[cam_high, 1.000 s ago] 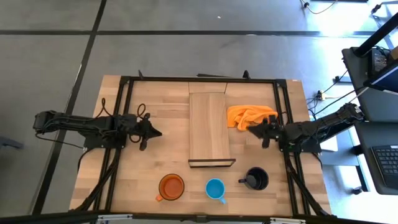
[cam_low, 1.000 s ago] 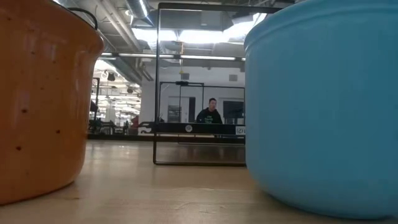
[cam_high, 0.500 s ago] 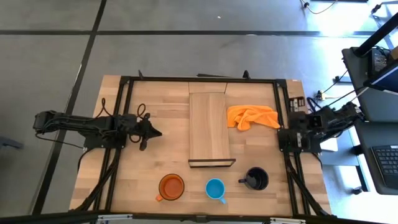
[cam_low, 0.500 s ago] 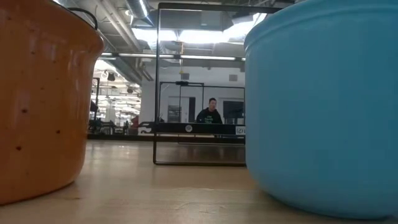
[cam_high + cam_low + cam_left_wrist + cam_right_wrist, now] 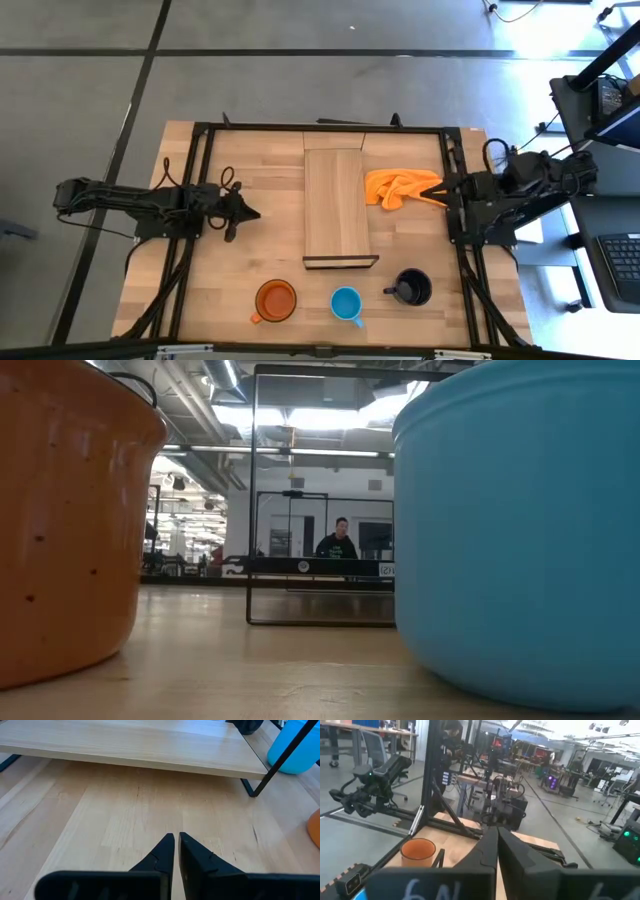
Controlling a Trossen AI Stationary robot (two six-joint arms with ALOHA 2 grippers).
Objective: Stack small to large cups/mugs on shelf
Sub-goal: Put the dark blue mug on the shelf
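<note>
Three mugs stand on their bases near the table's near edge: the orange mug [image 5: 275, 299] on the left, the bright blue mug [image 5: 346, 304] in the middle and the black mug [image 5: 412, 287] on the right. The light-wood shelf [image 5: 337, 205] stands on its dark frame at the table's middle. My left gripper [image 5: 247, 212] is shut and empty, left of the shelf; its wrist view [image 5: 176, 840] shows the shelf [image 5: 150, 750] and the blue mug [image 5: 295, 747] ahead of it. My right gripper [image 5: 430, 190] is shut and empty by the table's right side, raised, and it points toward the table's left [image 5: 496, 835].
An orange cloth [image 5: 400, 186] lies crumpled on the table right of the shelf, just beside my right gripper. The low view shows the orange mug [image 5: 60, 520] and the blue mug [image 5: 520, 530] close up, with the shelf frame [image 5: 320, 500] and a distant person [image 5: 340, 540] between them.
My right gripper has drawn back from the cloth toward the table's right edge. It has then come out again higher and tipped up, pointing level across the table. The mugs, the cloth and the shelf have stayed where they were.
</note>
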